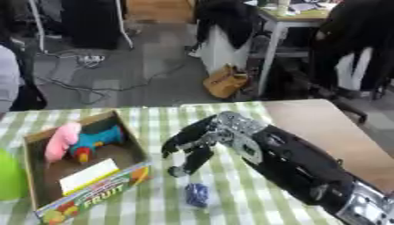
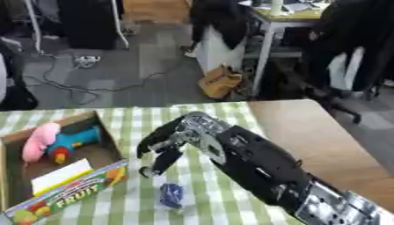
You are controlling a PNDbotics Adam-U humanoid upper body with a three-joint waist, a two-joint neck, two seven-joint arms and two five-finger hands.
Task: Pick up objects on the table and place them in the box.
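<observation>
Cardboard of the open brown box [image 1: 32, 145], with the word FRUIT and fruit pictures printed on its front wall, looks thin and stiff; the box stands at the left of the bench [image 1: 254, 206], which is covered by a green and white checked cloth. Inside the box lie a soft pink plush toy [image 1: 61, 140], a blue toy with a red and yellow end [image 1: 96, 141] that seems hard plastic, and a flat white card [image 1: 89, 174], so a part of the task appears done. A bright green rounded thing [image 1: 9, 176] shows at the left edge, outside the box.

Right of the box, a small dark blue crumpled object [image 1: 197, 194] lies on the cloth, not yet picked. The right robot hand [image 1: 194, 143], black with silver metal parts, hangs just above and behind it, fingers bent downward but holding nothing, apart from the object. This object seems to be what is left. The left robot hand is not visible.
</observation>
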